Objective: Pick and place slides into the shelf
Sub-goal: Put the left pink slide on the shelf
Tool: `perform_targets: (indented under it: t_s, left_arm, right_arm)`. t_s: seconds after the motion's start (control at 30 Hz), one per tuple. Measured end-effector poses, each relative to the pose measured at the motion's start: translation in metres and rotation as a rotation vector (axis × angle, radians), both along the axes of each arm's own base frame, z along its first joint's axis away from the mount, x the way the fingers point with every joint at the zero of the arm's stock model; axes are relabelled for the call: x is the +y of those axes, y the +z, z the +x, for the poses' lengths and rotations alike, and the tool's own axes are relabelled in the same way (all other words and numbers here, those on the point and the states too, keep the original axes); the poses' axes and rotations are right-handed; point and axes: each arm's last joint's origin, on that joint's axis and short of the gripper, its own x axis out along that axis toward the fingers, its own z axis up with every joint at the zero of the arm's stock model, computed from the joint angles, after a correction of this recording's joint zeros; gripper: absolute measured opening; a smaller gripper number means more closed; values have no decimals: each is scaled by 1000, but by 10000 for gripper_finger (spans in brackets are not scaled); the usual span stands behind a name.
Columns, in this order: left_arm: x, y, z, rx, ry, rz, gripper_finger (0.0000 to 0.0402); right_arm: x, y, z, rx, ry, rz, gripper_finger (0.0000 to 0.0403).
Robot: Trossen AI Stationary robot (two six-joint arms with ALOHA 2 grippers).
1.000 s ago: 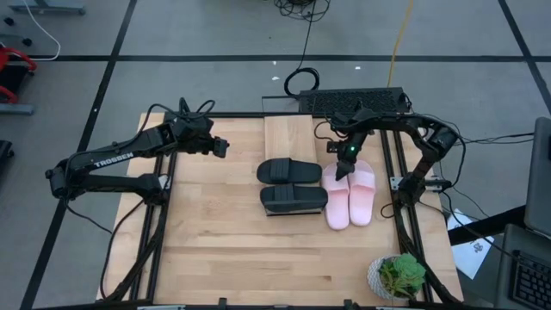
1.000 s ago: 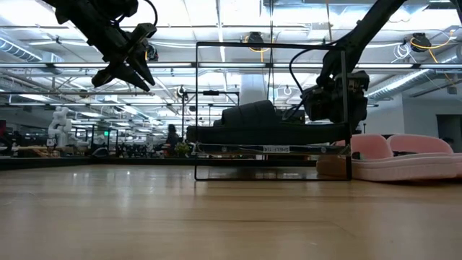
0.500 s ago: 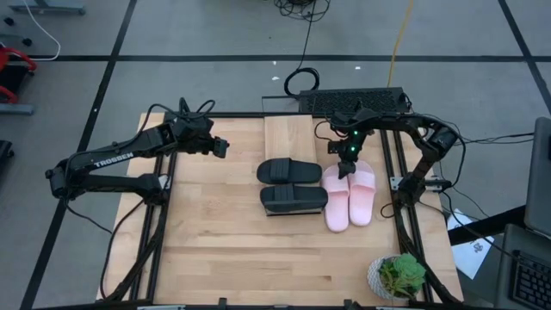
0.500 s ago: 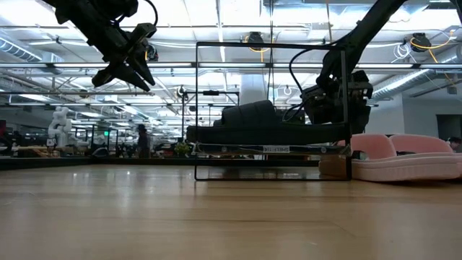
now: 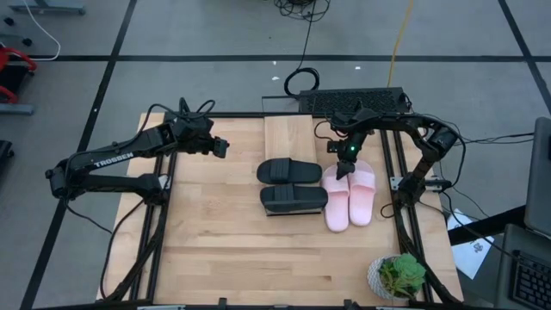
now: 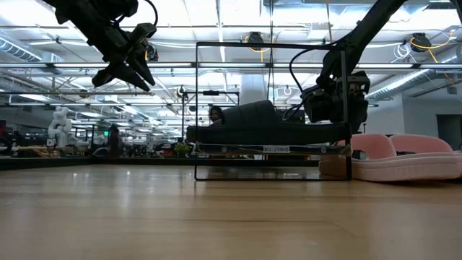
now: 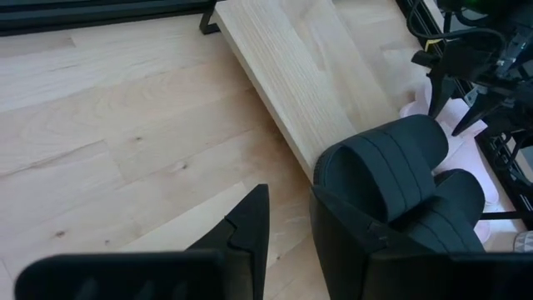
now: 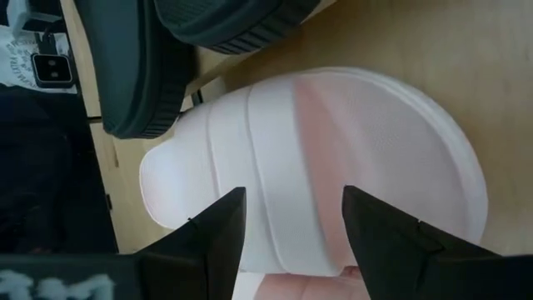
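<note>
We see the wooden table with the shelf at its far middle. On the shelf's front end lie the black slides, with the pink slides just right of them. Our right gripper hovers over the left pink slide, jaws released. Our left gripper waits raised at far left, fingers spread.
</note>
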Motion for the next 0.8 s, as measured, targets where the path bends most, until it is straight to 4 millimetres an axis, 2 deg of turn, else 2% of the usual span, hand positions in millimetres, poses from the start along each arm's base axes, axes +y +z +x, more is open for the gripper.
perform_targets:
  t_s: [0.27,0.8]
  left_arm:
    - [0,0,0,0,-1,1,86]
    - [0,0,0,1,-3,4,86]
  right_arm:
    - [1,0,0,3,2,3,192]
    - [18,2,8,14,77,48,192]
